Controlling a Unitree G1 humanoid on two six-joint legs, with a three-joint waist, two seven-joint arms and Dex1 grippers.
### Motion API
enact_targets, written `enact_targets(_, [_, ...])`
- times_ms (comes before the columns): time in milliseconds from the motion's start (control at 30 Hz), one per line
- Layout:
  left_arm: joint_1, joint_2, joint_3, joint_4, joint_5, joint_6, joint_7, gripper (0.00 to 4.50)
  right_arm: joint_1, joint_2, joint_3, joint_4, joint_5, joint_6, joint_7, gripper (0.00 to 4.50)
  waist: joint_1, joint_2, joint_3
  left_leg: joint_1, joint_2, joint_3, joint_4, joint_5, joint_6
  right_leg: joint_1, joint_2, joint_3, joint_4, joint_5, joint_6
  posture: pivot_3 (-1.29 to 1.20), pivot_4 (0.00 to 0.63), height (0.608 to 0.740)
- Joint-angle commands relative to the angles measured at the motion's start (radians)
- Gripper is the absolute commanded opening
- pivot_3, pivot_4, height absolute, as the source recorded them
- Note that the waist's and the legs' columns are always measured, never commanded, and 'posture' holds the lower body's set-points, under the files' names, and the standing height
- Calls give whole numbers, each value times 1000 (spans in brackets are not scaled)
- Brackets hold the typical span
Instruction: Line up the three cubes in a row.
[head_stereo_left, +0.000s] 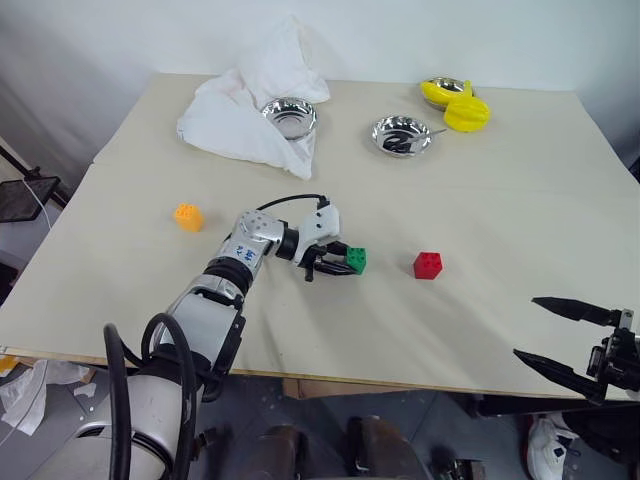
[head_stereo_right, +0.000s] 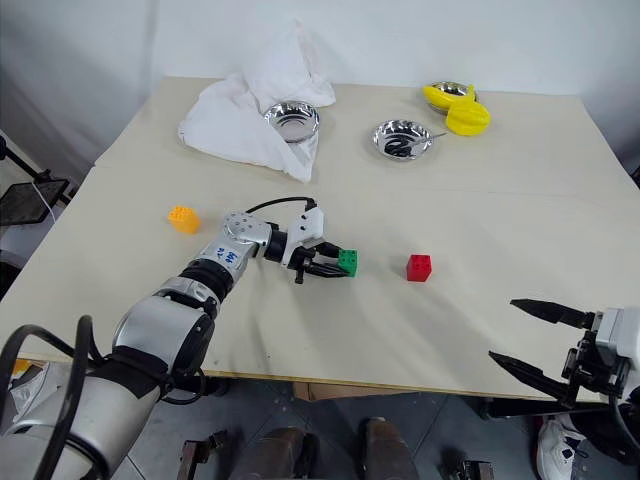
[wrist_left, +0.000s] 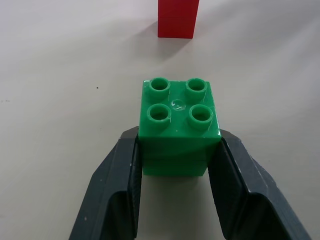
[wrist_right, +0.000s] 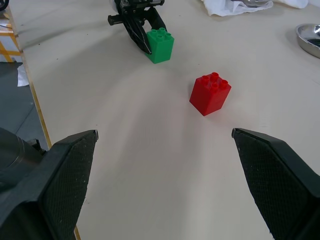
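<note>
My left gripper (head_stereo_left: 345, 262) is shut on the green cube (head_stereo_left: 356, 260), one finger on each side, studs up, low at the tabletop near the middle. In the left wrist view the black fingers (wrist_left: 120, 185) clamp the green cube (wrist_left: 177, 125), and the red cube (wrist_left: 176, 20) lies straight beyond it. The red cube (head_stereo_left: 428, 264) stands free on the table a short way to the right of the green one. The orange cube (head_stereo_left: 188, 216) sits alone further left. My right gripper (head_stereo_left: 527, 328) hangs open above the table's near right corner, nothing between its fingers, facing the red cube (wrist_right: 210, 93).
At the back of the beige table (head_stereo_left: 480, 330) a crumpled white cloth (head_stereo_left: 240, 115) lies against a steel bowl (head_stereo_left: 290, 117). A second steel bowl (head_stereo_left: 401, 135) stands right of it, and yellow rounded objects (head_stereo_left: 466, 112) with another bowl sit at the far right.
</note>
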Motion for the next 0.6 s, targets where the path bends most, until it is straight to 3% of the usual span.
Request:
enact_targets(33, [-18, 14, 28, 1, -2, -20, 2, 2481, -1, 2, -21, -9, 21, 0, 3, 4500, 0, 0, 0, 0, 0, 0, 0, 0, 0, 0, 0, 0, 0, 0, 0, 0, 150, 740])
enact_targets(200, [-15, 24, 52, -2, -5, -50, 40, 4009, -18, 0, -5, -2, 19, 3, 6, 4500, 0, 0, 0, 0, 0, 0, 0, 0, 0, 0, 0, 0, 0, 0, 0, 0, 150, 740])
enact_targets(433, [44, 121, 152, -71, -116, -109, -203, 4009, -113, -7, 59, 33, 14, 7, 19, 4500, -6, 0, 0, 0, 0, 0, 0, 1, -1, -1, 0, 0, 2, 0, 0, 0, 150, 740])
enact_targets(533, [157, 231, 205, -205, -202, -130, -339, 4009, -198, -11, 114, 75, 5, 13, 31, 4500, -15, 1, 0, 0, 0, 1, 0, 1, -2, -2, 0, 0, 3, 0, 0, 0, 150, 740])
enact_targets(600, [284, 324, 260, -368, -272, -90, -347, 4009, -259, -12, 154, 117, -6, 16, 41, 4500, -21, 1, 0, 1, 1, 2, 1, 1, -2, -3, 0, 1, 6, 0, -1, 0, 150, 740])
